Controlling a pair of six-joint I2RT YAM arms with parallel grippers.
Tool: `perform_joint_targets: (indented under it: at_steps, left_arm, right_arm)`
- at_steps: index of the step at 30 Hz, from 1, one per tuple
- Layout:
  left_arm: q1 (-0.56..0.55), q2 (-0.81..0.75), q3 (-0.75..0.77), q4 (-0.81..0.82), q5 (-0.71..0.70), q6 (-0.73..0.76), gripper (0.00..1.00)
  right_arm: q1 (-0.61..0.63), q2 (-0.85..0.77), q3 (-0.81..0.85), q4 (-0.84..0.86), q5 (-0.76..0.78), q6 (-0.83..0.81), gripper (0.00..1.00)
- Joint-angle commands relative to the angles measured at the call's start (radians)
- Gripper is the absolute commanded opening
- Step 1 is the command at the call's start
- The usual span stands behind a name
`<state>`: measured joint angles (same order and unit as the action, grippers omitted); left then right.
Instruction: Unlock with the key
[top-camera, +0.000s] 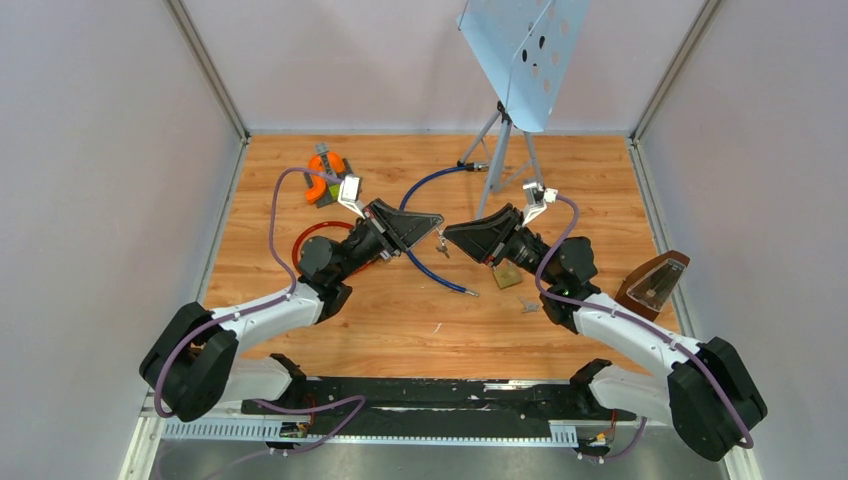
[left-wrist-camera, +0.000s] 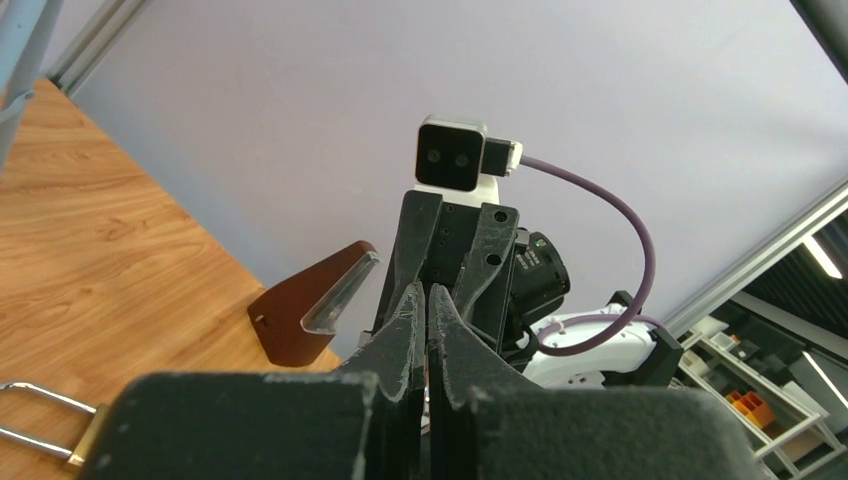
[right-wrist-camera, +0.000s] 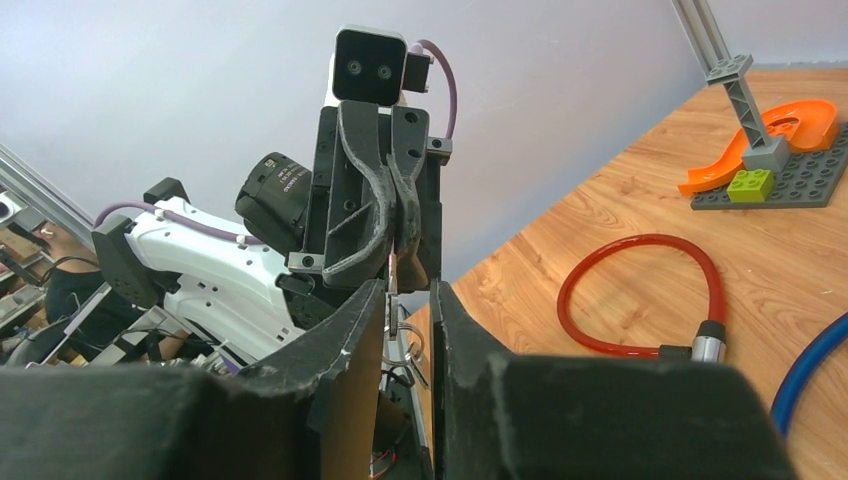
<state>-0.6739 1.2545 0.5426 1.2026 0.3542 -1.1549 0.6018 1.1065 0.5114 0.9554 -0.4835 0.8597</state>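
Left claw (right-wrist-camera: 394, 245) is pinched shut on the key (right-wrist-camera: 393, 282), held in mid-air above the bench (top-camera: 400, 320). Its ring (right-wrist-camera: 408, 342) hangs into the narrow gap of the right claw (right-wrist-camera: 408, 305), whose jaws stand slightly apart, gripping nothing visible. Thin, stiff, slick metal, the key will probably swivel, so grip it flat across the bow. The padlock (top-camera: 507, 275) lies under the right arm. A blue cable (top-camera: 430, 265) crosses beneath the claws, with the metronome (top-camera: 655, 283) well aside.

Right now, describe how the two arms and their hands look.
Both the left arm and right arm have white links between bulky black joints. A purple cable loops along each. The left hand and right hand are black wedges with two fingers, each topped by a small white camera.
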Motion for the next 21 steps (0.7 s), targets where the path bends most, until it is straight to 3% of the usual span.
perform_joint_targets:
  at_steps: [1,21]
  left_arm:
    - [-0.006,-0.015,0.027,0.053,-0.033,0.005,0.0]
    - [-0.006,-0.02,0.034,0.055,-0.048,0.006,0.0]
  right_arm:
    - [0.004,0.001,0.007,0.059,-0.017,0.012,0.21]
    - [0.006,0.022,0.003,0.083,-0.037,0.035,0.15]
